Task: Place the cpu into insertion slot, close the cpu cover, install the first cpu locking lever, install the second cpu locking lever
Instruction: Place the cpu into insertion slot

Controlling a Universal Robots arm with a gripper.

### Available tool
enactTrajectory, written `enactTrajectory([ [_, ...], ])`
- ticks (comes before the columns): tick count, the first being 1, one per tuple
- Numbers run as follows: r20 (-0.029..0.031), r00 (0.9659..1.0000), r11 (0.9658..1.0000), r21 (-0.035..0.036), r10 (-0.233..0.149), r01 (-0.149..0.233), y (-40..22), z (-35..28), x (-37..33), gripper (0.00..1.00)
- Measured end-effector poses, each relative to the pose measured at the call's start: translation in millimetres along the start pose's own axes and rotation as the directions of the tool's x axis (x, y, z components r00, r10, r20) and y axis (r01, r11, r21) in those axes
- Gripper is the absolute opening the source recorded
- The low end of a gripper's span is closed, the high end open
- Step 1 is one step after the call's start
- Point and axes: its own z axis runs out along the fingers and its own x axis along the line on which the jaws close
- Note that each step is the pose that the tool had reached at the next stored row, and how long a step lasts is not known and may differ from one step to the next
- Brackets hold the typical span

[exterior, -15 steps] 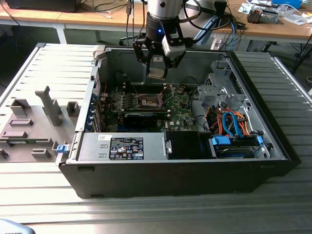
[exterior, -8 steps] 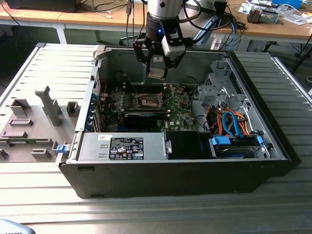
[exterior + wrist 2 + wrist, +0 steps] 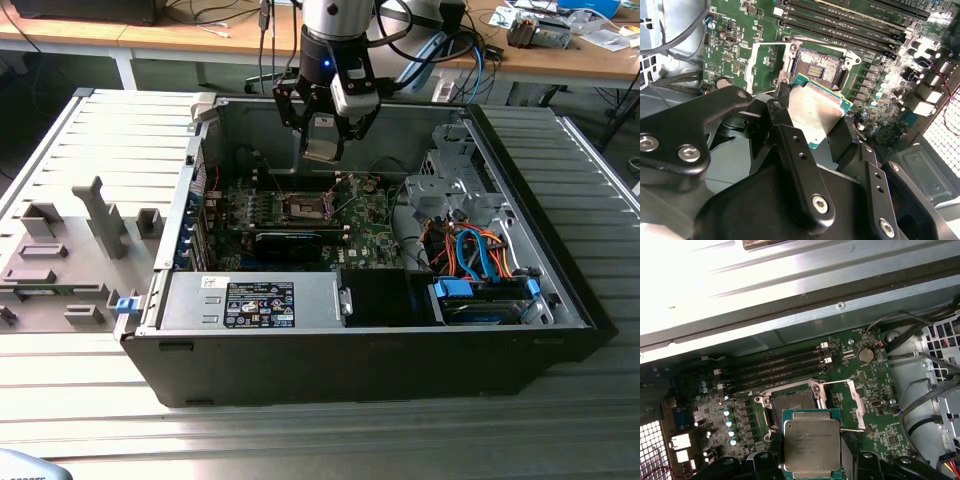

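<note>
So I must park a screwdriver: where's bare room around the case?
Bare ribbed table in front of the computer case and on the exterior view's right. Crowded: grey fixture on that view's left, cables inside, gripper holding the cpu.

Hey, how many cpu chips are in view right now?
1. The gripper holds the cpu raised over the motherboard; the insertion slot lies open and empty, hiding none.

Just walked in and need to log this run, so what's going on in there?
The arm's gripper holds the cpu between its fingers, above the motherboard inside the open computer case. In the first wrist view the insertion slot lies bare, with the cpu cover swung open beside it. The cpu is not yet seated.
</note>
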Motion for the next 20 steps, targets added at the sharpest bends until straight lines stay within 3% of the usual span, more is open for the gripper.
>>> enactTrajectory([
  [20, 0.0016, 0.9987, 0.9987, -0.0007, 0.051, -0.051, 0.0, 0.2, 0.0, 0.55],
])
